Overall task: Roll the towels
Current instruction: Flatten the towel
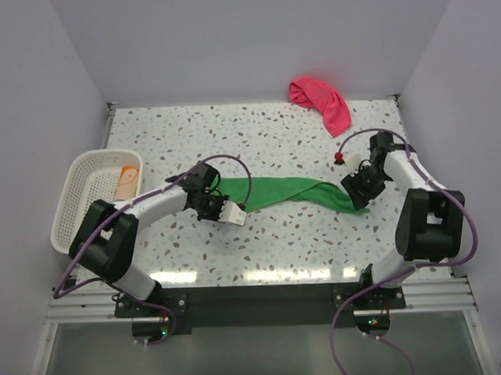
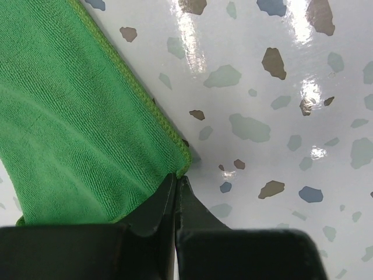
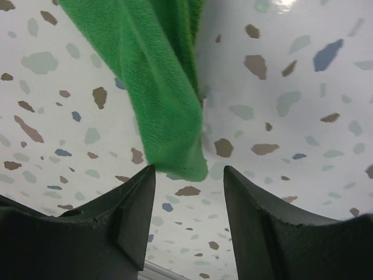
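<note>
My left gripper (image 2: 176, 178) is pinched tight on a corner of the green towel (image 1: 283, 190). My right gripper (image 3: 189, 169) stands apart, the towel's other end lying loose just ahead of it (nothing held). I'd take that end squarely and spread the cloth flat before rolling. It lies mid-table, long axis running left to right. Farther back, the pink towel (image 1: 320, 101) sits crumpled by the wall.
</note>
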